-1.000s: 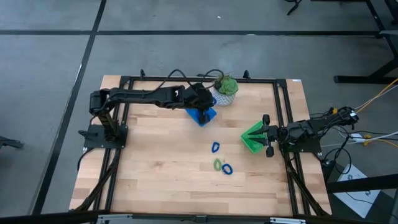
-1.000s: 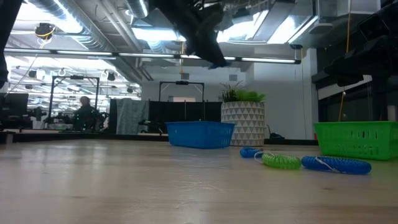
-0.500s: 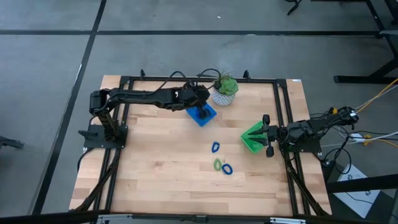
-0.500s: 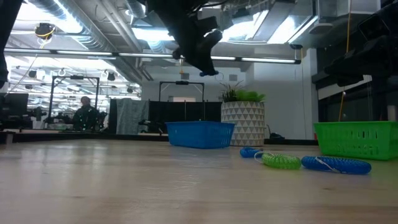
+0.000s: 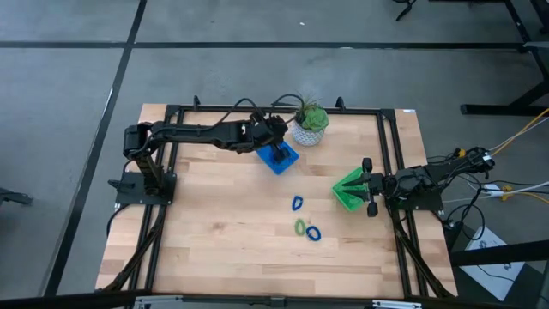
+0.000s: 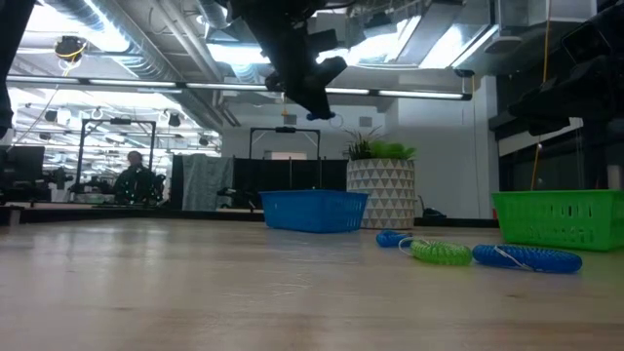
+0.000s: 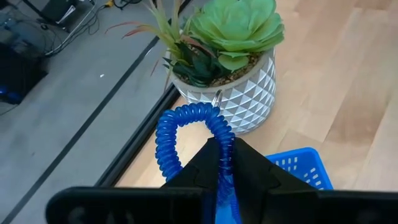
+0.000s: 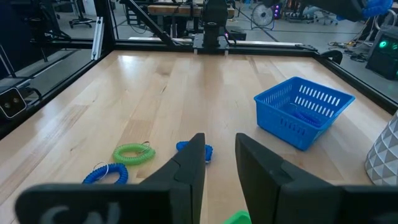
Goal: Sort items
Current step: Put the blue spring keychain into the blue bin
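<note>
My left gripper (image 5: 274,139) hangs high over the blue tray (image 5: 283,160), beside the potted plant (image 5: 310,123), shut on a blue coiled ring (image 7: 169,134). The low view shows the left gripper (image 6: 314,97) well above the blue tray (image 6: 314,210). Three rings lie flat on the table: a blue ring (image 5: 297,203), a green ring (image 5: 300,227) and another blue ring (image 5: 314,233). My right gripper (image 8: 219,155) waits at the right, above the green tray (image 5: 350,190), open, with nothing between its fingers. More blue rings lie inside the blue tray (image 8: 305,112). My left gripper pinches one side of the blue ring's loop (image 7: 227,132) between its two fingertips. The fingers slant downward from the table's left. The rest of the loop sticks out past the fingertips, lifted clear of table and tray.
The plant in its white patterned pot (image 6: 380,190) stands at the far edge, close to the blue tray. A black frame rail (image 5: 386,146) runs around the table. Bare wood lies to the left and near side of the loose rings.
My left gripper has turned at the wrist and tipped further down above the blue tray, shifting slightly toward the table's left. The blue ring has gone with it and now hangs a little lower, and the fingers stay shut on it.
</note>
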Robot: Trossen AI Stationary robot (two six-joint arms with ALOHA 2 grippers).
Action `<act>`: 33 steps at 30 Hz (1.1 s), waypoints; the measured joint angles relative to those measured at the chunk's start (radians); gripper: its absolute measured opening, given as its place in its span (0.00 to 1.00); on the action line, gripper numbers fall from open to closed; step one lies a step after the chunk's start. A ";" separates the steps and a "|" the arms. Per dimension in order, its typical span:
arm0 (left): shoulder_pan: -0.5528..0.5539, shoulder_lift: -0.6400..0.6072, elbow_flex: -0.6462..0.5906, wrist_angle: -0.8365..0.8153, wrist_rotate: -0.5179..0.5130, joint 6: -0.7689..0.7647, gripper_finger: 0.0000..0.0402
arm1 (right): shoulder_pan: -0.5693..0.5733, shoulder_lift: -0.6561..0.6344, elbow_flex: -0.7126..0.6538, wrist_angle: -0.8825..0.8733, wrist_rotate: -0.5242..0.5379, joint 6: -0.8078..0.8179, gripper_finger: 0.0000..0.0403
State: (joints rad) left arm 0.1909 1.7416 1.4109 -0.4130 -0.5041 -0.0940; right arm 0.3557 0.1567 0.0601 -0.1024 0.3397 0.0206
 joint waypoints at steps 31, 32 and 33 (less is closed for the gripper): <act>0.079 0.109 0.000 -0.031 0.237 0.010 0.07 | 0.000 0.000 0.000 0.000 0.000 0.000 0.22; 0.079 0.109 0.000 -0.041 0.237 0.010 0.07 | 0.000 0.000 0.000 0.000 0.000 0.000 0.22; 0.078 0.109 0.000 -0.059 0.237 0.010 0.07 | 0.000 0.000 0.000 0.000 0.000 0.000 0.22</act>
State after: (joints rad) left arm 0.2693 1.8503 1.4109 -0.4724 -0.2668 -0.0837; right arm 0.3557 0.1570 0.0597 -0.1028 0.3397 0.0208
